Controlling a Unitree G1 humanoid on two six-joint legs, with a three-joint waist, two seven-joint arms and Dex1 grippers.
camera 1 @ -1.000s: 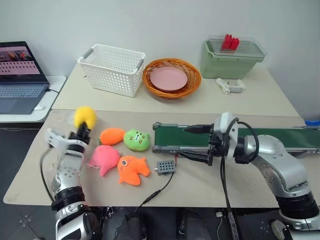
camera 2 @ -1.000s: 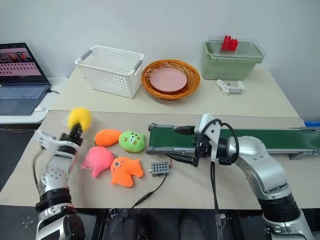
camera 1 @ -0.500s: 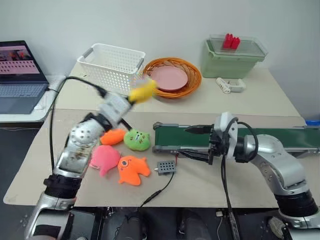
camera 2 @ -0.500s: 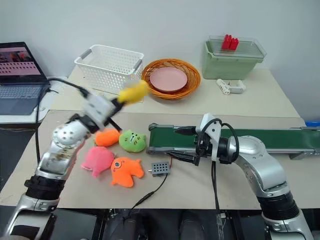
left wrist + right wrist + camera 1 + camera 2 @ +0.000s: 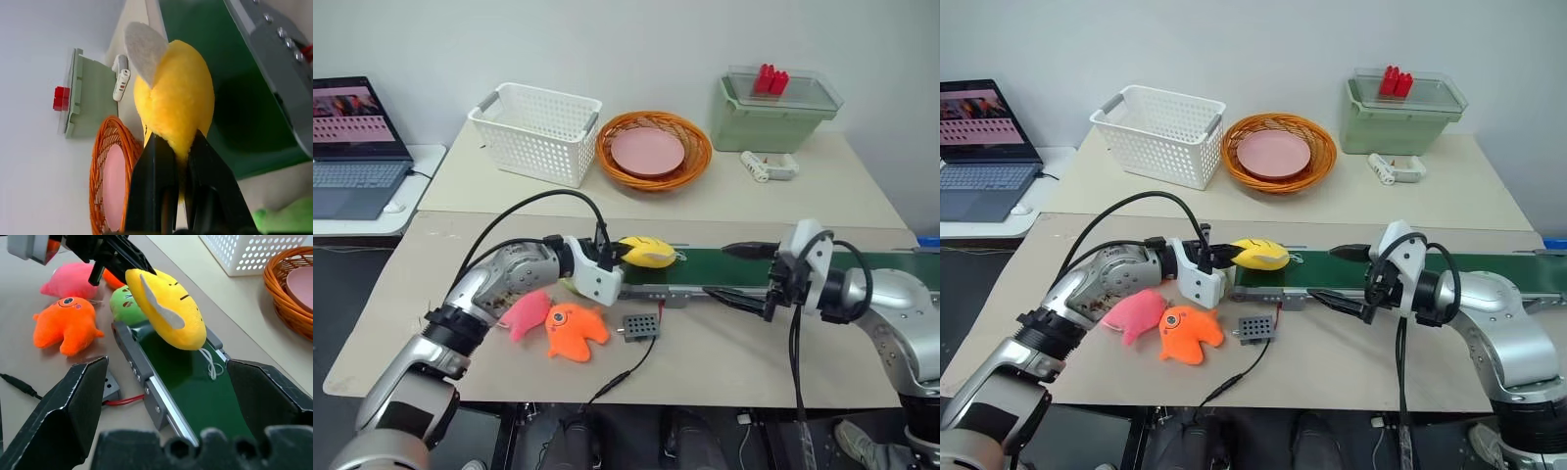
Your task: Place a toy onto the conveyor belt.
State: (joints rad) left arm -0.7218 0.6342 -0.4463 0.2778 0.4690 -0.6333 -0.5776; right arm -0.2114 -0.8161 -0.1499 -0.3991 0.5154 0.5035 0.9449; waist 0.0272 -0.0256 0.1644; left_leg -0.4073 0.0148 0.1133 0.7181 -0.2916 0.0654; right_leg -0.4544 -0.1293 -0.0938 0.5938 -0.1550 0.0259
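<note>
The yellow oval toy hangs in my left gripper, which is shut on its left end. It is just over the left end of the dark green conveyor belt; I cannot tell whether it touches. In the left wrist view the two black fingers pinch the toy above the belt. My right gripper stands open further right along the belt, pointing at the toy with nothing between its fingers. In the right wrist view the toy lies ahead of the wide-spread fingers.
An orange fish-like plush, a pink plush and a small grey box with a cable lie in front of the belt's left end. At the back stand a white basket, a wicker basket, a green bin and a laptop.
My left arm has swung the yellow toy from the table's left side, past the baskets, down to the belt's left end. My right gripper has shifted right along the belt.
</note>
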